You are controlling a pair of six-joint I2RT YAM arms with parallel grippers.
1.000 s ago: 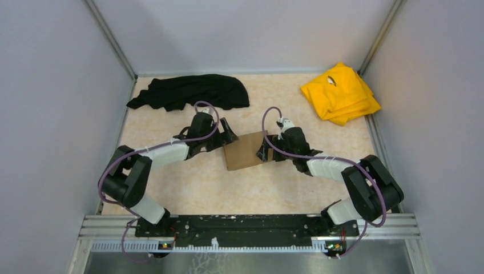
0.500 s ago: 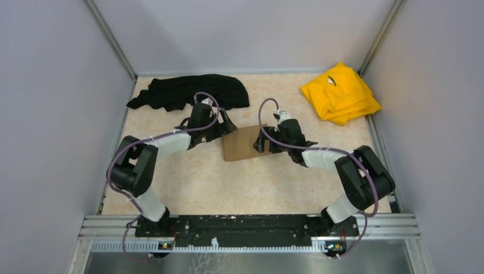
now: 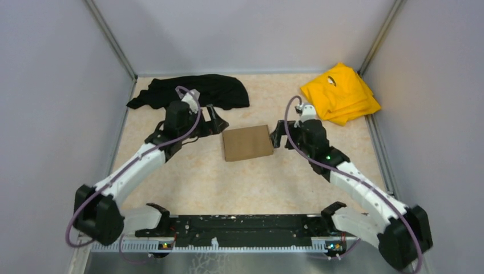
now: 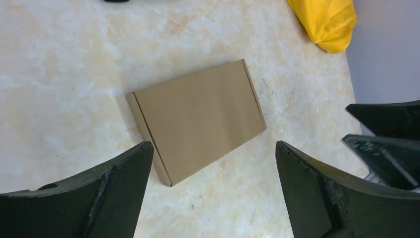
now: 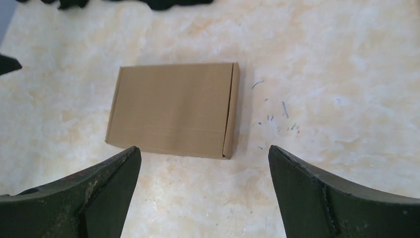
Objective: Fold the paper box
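The paper box [image 3: 247, 143] is a closed, shallow brown cardboard mailer lying flat at the middle of the table; it also shows in the left wrist view [image 4: 198, 119] and the right wrist view [image 5: 173, 110]. My left gripper [image 3: 218, 123] hovers just left of the box, clear of it, jaws wide open and empty [image 4: 213, 163]. My right gripper [image 3: 278, 136] hangs just right of the box, also wide open with nothing between its fingers [image 5: 203, 163].
A black cloth [image 3: 191, 91] lies at the back left, close behind the left gripper. A folded yellow cloth [image 3: 339, 93] lies at the back right. Grey walls [image 3: 57, 114] enclose the table on three sides.
Both grippers have drawn back from the box, left one to the left, right one to the right, and both arms have risen. The box now lies flat and untouched.
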